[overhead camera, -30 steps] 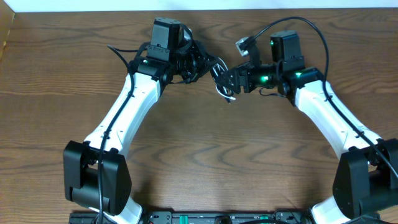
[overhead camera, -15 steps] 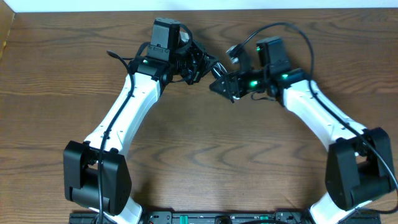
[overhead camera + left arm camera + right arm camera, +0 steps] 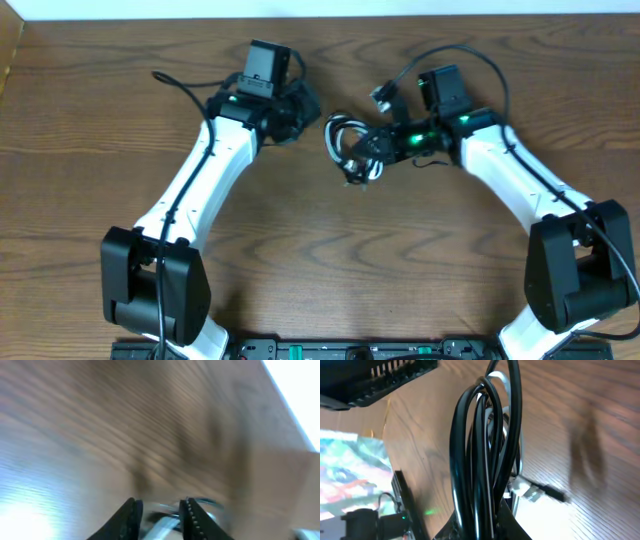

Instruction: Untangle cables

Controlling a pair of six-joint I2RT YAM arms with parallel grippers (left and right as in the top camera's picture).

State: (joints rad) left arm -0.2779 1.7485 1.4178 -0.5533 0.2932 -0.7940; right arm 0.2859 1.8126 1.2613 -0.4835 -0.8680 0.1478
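Overhead view: right hand (image 3: 372, 146) grips the looped black and white cables (image 3: 343, 142) at 12 o'clock above the table (image 3: 320, 250). Left hand (image 3: 306, 104), at their 10 o'clock, stands narrowly open.

White shells sheathe the left arm (image 3: 205, 175) and right arm (image 3: 515, 180), each on a black base block (image 3: 155, 290) at the surface's (image 3: 320, 250) near edge. Farther from that edge, joints and camera boxes are black, green lights (image 3: 412, 130) glow, and thick black wires (image 3: 470, 55) loop. The left hand's (image 3: 161, 510) fingers (image 3: 131, 517) are black and ridged.
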